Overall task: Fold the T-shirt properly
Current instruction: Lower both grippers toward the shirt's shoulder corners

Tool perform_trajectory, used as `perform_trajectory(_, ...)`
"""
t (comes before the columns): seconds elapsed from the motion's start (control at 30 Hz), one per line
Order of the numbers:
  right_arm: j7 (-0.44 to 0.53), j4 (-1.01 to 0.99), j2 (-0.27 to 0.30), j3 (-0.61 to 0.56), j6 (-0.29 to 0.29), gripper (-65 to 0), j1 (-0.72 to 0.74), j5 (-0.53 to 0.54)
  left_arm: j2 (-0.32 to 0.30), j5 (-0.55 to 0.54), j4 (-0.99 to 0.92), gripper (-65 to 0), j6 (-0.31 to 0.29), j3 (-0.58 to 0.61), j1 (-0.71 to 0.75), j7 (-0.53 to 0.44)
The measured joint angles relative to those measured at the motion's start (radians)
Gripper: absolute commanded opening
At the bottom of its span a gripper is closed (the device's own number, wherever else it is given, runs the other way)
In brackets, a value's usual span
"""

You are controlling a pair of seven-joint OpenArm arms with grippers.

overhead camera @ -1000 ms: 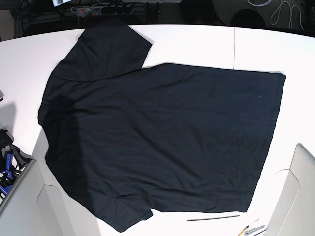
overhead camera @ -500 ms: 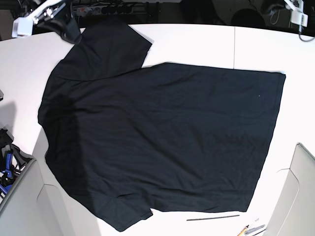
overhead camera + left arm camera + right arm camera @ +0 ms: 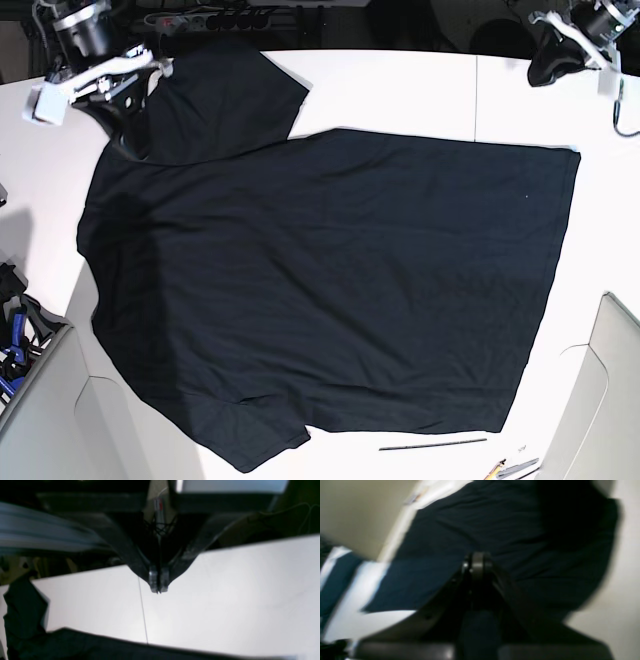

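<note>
The black T-shirt (image 3: 330,280) lies spread flat on the white table (image 3: 400,85), collar side to the left and hem to the right. My right gripper (image 3: 120,130) is at the top left, over the shirt's shoulder beside the upper sleeve. In the blurred right wrist view its fingertips (image 3: 477,562) are together above the black fabric (image 3: 520,530). My left gripper (image 3: 545,70) is at the top right, over bare table beyond the hem corner. In the left wrist view it (image 3: 158,587) is shut and empty above the table, with the shirt edge (image 3: 100,647) below.
A power strip (image 3: 210,17) lies behind the table. A thin dark rod (image 3: 432,442) and pens (image 3: 510,467) lie at the front edge. Blue-black tools (image 3: 15,335) sit at the left edge. Pale panels stand at the lower right (image 3: 610,380) and lower left (image 3: 40,400).
Both arms have come into the base view from the top. My right gripper moved in over the shirt's shoulder. My left gripper moved in at the top right. The shirt has not moved.
</note>
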Motion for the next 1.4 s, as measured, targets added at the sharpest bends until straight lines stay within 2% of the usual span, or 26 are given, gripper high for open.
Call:
perform_trajectory(0.07,0.0,0.0,0.0,0.005,-0.071,-42.5,0.014,-0.079,0.0,0.0,0.0,-65.0,0.0,0.0,-0.027,0.023)
perform_trajectory(0.13,-0.005,-0.001,-0.001,0.02,-0.126,-29.1,0.031,-0.193,0.0,0.0,0.0,-65.0,0.0,0.0,-0.047,0.024)
perform_trajectory(0.17,-0.009,-0.002,-0.003,0.035,-0.145,-26.5,0.045,-0.267,-0.001,0.0,0.0,-65.0,0.0,0.0,-0.058,0.024)
perform_trajectory(0.23,-0.007,-0.002,-0.002,0.068,-0.173,-26.4,0.08,-0.391,0.0,0.002,0.0,-65.0,0.0,0.0,-0.073,0.024)
perform_trajectory(0.3,-0.009,-0.002,0.001,0.111,-0.234,-26.4,0.108,-0.425,0.0,0.001,0.0,-65.0,0.0,0.0,-0.092,0.024)
perform_trajectory(0.37,-0.076,-0.002,0.021,0.163,-0.248,-26.4,0.123,-0.404,-0.001,0.0,0.0,-65.0,0.0,0.0,-0.11,0.024)
perform_trajectory(0.47,-0.214,-0.011,0.051,0.257,-0.22,-26.4,0.153,-0.316,0.0,0.001,0.0,-65.0,0.0,0.0,-0.111,0.024)
perform_trajectory(0.57,-0.236,-0.087,0.065,0.366,-0.156,-26.4,0.219,-0.222,0.002,0.003,-0.001,-65.0,0.0,0.0,-0.122,0.025)
perform_trajectory(0.67,-0.245,-0.212,0.064,0.446,-0.073,-26.4,0.263,-0.074,0.002,0.001,-0.001,-65.0,0.0,0.0,-0.135,0.023)
perform_trajectory(0.77,-0.312,-0.358,0.063,0.476,0.018,-26.4,0.303,0.086,0.002,0.004,-0.001,-65.0,0.0,0.0,-0.137,0.024)
perform_trajectory(0.9,-0.367,-0.523,0.061,0.464,0.096,-26.4,0.367,0.212,0.002,0.004,-0.001,-65.0,0.0,0.0,-0.137,0.024)
perform_trajectory(1.07,-0.372,-0.656,0.059,0.435,0.099,-26.4,0.416,0.227,0.002,0.004,-0.001,-65.0,0.0,0.0,-0.137,0.024)
perform_trajectory(1.4,-0.375,-0.671,0.064,0.313,0.108,-26.4,0.432,0.238,0.002,0.004,-0.001,-65.0,0.0,0.0,-0.137,0.024)
